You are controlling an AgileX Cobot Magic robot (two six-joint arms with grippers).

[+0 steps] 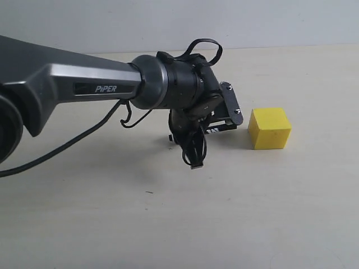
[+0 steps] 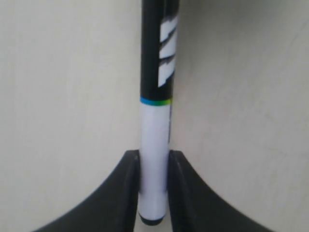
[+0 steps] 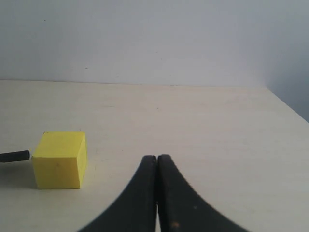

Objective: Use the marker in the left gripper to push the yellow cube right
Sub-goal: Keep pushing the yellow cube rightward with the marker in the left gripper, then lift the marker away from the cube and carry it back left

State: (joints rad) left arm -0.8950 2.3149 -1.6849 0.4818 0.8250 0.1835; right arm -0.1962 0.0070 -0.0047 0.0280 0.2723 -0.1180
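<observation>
The yellow cube (image 1: 270,128) sits on the pale table, to the right of my left gripper (image 1: 220,120). That gripper is shut on the marker (image 2: 155,140), with its fingers (image 2: 129,179) clamped on the white barrel near the black end. The black half with white lettering sticks out ahead of the fingers. In the exterior view the marker (image 1: 223,128) lies low over the table and points at the cube, a small gap left of it. In the right wrist view the cube (image 3: 59,159) has the marker's black tip (image 3: 14,156) close beside it. My right gripper (image 3: 157,157) is shut on nothing and stands apart from the cube.
The grey arm marked PiPER (image 1: 84,84) reaches in from the left, with black cables (image 1: 193,148) hanging under the wrist. The table (image 1: 168,224) runs back to a plain light wall (image 3: 145,38). The table's corner edge (image 3: 289,104) shows in the right wrist view.
</observation>
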